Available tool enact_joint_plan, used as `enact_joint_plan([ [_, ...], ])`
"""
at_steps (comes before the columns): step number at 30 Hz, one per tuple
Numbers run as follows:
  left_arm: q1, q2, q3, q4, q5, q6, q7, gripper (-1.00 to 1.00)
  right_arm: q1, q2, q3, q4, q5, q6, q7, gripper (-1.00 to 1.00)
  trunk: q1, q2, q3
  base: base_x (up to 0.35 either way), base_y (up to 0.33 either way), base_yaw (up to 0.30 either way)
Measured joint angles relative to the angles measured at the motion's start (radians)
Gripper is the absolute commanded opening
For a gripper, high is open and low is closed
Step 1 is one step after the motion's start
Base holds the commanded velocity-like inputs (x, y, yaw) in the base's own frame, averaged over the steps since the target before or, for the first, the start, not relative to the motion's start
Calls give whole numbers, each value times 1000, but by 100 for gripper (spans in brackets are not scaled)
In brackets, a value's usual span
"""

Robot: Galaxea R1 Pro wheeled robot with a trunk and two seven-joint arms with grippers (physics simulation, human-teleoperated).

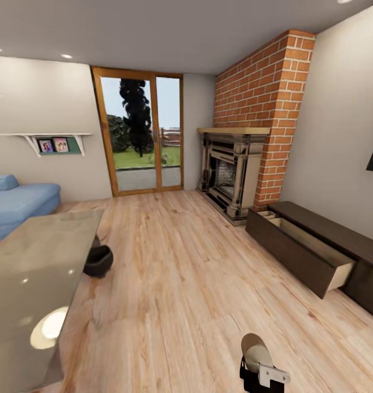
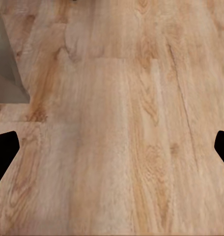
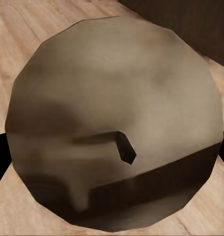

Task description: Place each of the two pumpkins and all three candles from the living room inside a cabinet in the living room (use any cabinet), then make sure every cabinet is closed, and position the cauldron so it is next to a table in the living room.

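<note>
Pinching a stubby beige-tan candle (image 3: 114, 130) with a small dark wick, the right hand (image 1: 261, 367) hangs low over the pale wooden plank floor (image 1: 181, 284). The left hand (image 2: 112, 147) is spread above bare planks. Rightward, the long dark brown cabinet (image 1: 339, 240) has one drawer (image 1: 306, 256) pulled open, its beige inside showing. A black cauldron (image 1: 98, 261) sits beside the glossy grey desk (image 1: 28, 273).

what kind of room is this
Most likely a living room: a brick-chimneyed fireplace stands on the far wall, a blue sofa sits beside a glass-topped table, and a long, low dark brown wooden cabinet has one drawer pulled open.
</note>
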Motion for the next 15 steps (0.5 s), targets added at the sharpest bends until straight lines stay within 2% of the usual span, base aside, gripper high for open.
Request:
enact_joint_plan([
  [4,0,1,0,0,0,0,0,100,0,0,-1,0,-1,0,-1,-100,0,0,1,320,-53,-183],
  [15,0,2,0,0,0,0,0,100,0,1,0,2,1,2,-1,-100,0,0,1,326,-4,-13],
])
